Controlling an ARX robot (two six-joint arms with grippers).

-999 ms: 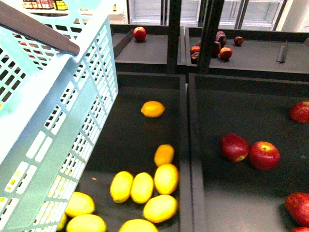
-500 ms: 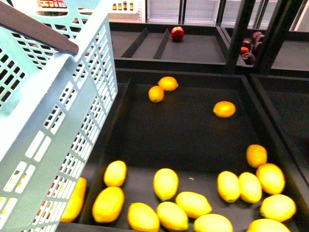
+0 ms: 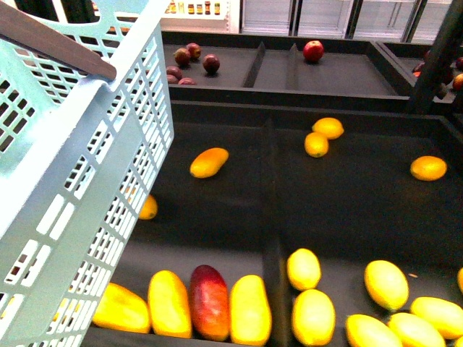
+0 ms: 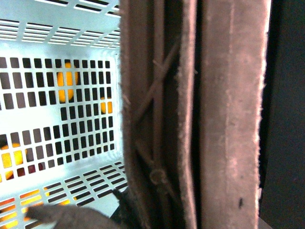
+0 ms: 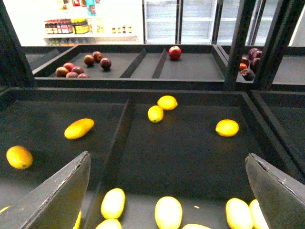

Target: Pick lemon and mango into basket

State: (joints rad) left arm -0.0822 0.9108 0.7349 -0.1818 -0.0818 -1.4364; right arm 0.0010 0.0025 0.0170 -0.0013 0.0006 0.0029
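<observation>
The turquoise basket [image 3: 87, 181] fills the left of the front view, tilted, with a brown handle [image 3: 51, 43] across its top. In the left wrist view the two brown handles [image 4: 209, 114] stand close up before the lattice wall [image 4: 71, 119], and my left gripper [image 4: 181, 210] is shut on them, its fingers barely showing. Several lemons [image 3: 304, 269] lie in the right bin's front. Yellow mangoes [image 3: 168, 303] and a red one [image 3: 209, 301] lie in the left bin. My right gripper [image 5: 167, 191] hangs open above a lemon [image 5: 168, 212], empty.
A black divider [image 3: 269, 238] separates the two bins. More lemons [image 3: 329, 128] and a lone mango [image 3: 209, 162] lie farther back. The rear shelf holds a red apple [image 3: 313, 50] and dark fruits [image 3: 192, 58]. A dark post [image 3: 438, 58] stands at right.
The front view has swung left: the apple bin has left the picture, the lemon bin has slid right, and the mango bin has come into view. The basket keeps its place.
</observation>
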